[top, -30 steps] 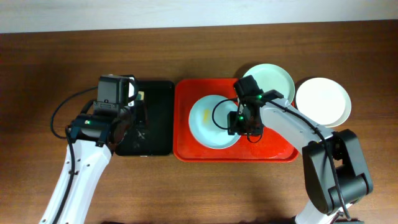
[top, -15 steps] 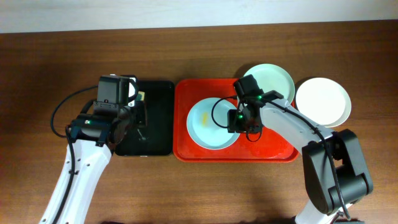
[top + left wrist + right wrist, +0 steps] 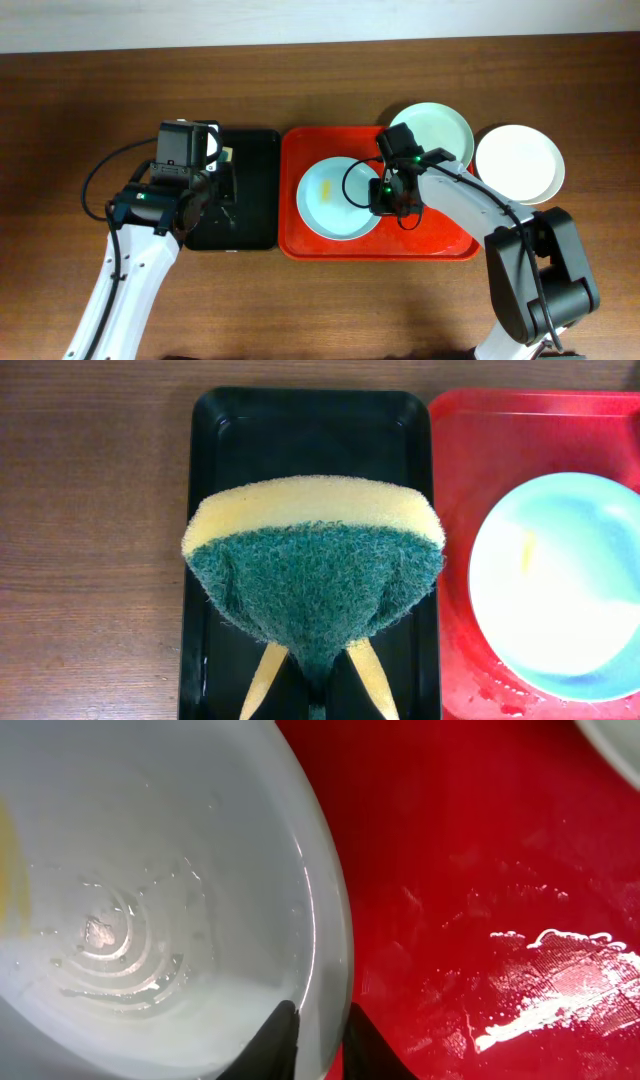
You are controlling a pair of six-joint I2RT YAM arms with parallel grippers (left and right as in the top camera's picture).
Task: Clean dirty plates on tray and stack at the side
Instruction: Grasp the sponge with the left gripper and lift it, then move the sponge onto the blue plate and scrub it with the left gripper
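Observation:
A pale blue-green plate [image 3: 335, 197] with a yellow smear [image 3: 326, 190] lies on the red tray [image 3: 440, 228]. My right gripper [image 3: 385, 197] is shut on its right rim; the right wrist view shows my fingers [image 3: 320, 1032] pinching the edge of the wet plate [image 3: 150, 900]. A second pale blue-green plate [image 3: 437, 128] rests at the tray's back right corner. A white plate [image 3: 518, 163] sits on the table to the right. My left gripper [image 3: 315, 660] is shut on a yellow-green sponge [image 3: 315, 565] above the black tray [image 3: 300, 420].
The black tray [image 3: 245, 215] lies just left of the red tray. The red tray floor [image 3: 480, 870] is wet and shiny. In the left wrist view the smeared plate [image 3: 570, 590] is to the right of the sponge. Bare wooden table surrounds both trays.
The right gripper has drawn the smeared plate slightly to the left on the red tray. The left arm and the sponge have stayed in place.

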